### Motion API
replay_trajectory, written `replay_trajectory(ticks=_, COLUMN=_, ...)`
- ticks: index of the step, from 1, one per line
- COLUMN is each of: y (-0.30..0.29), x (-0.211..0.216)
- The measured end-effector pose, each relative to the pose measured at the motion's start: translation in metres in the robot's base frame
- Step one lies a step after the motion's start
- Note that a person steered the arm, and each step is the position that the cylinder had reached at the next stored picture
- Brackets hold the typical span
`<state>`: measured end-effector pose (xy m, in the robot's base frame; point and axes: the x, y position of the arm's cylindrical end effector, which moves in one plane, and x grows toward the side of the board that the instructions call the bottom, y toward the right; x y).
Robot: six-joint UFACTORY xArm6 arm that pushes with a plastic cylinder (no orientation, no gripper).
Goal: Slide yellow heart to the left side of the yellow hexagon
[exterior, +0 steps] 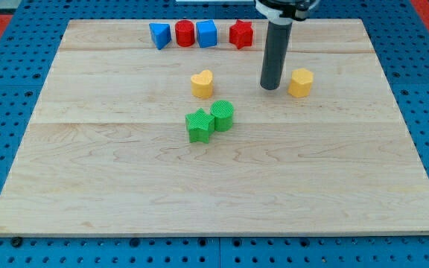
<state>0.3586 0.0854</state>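
Observation:
The yellow heart (202,83) lies on the wooden board (214,186), left of the middle, in the upper half. The yellow hexagon (300,82) lies to the right, at about the same height in the view. My tip (270,87) stands between them, just left of the hexagon with a small gap, and well to the right of the heart.
A green star (199,125) and a green cylinder (223,115) touch each other just below the heart. Along the view's top edge stand a blue triangle (159,35), a red cylinder (184,33), a blue cube (206,33) and a red star (240,34).

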Motion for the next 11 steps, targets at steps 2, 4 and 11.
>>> replay_trajectory(ticks=2, y=0.060, x=0.000)
replay_trajectory(ticks=4, y=-0.072, x=0.024)
replay_trajectory(ticks=11, y=0.008, x=0.018)
